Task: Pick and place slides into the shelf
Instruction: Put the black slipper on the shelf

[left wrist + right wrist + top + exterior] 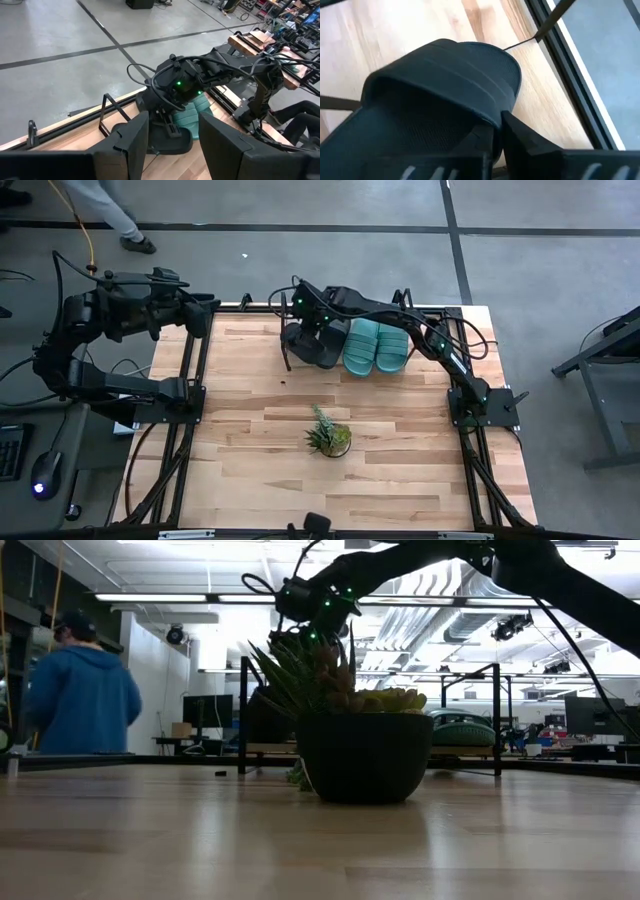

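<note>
Here the right pincer grips a black slide over the shelf.

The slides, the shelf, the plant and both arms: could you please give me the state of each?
Teal slides: side by side on the shelf.
Black slide: at the shelf, right gripper shut on its edge.
Potted plant: upright, mid-table.
Left gripper: jaws open, empty, off the table's left edge.
</note>
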Tool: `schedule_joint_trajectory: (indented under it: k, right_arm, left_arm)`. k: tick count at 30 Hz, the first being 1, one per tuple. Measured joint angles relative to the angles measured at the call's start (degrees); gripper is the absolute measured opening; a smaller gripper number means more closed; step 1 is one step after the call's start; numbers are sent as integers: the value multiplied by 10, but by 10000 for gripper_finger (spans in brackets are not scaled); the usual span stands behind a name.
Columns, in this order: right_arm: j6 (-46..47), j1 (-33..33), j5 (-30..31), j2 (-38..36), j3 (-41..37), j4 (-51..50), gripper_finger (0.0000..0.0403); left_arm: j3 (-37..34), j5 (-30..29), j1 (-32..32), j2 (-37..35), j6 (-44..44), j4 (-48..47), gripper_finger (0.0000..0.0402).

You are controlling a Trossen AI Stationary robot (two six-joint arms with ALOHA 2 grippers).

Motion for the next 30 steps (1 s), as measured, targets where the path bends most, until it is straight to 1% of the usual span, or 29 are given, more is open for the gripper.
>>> schedule_joint_trajectory:
  k: [2,7,13,17,25,30]
  right_arm:
    - [13,1,8,0,0,0,5]
    - [46,3,39,0,0,1,2]
    - [56,16,127,0,0,0,1]
    - [86,16,136,0,0,-4,1]
    - [118,18,189,0,0,-19,0]
    - [159,18,218,0,0,-25,0]
  left_arm:
    - [0,0,0,0,0,-1,156]
    - [0,0,0,0,0,-8,156]
    - [0,3,0,0,0,-7,156]
    - [0,4,0,0,0,-5,156]
    - [0,10,0,0,-6,-2,156]
    - [0,10,0,0,-14,-2,156]
